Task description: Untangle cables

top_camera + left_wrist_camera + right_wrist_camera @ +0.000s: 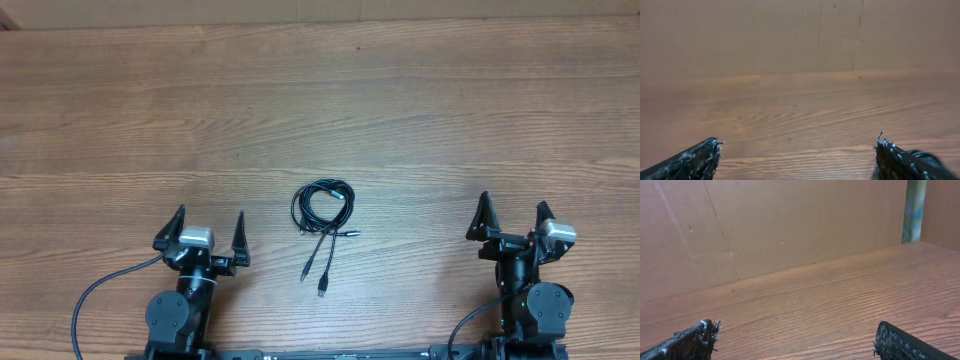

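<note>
- Desk (320,90): brown wood-grain laminate, grain running side to side, finish matte.
- Along far edge: plain brown cardboard wall (790,225), upright, marked with faint creases and a few small dark specks.
- Towards right end of wall: narrow upright post (914,210), mottled blue-green.
- Lighting: soft, even, warm.

Cables (320,208) coiled on table (450,100); left fingers (178,225), right fingers (484,215) spread, empty.

One cable bundle (322,228), two arms (180,310) (535,300), one table (450,120)
</note>
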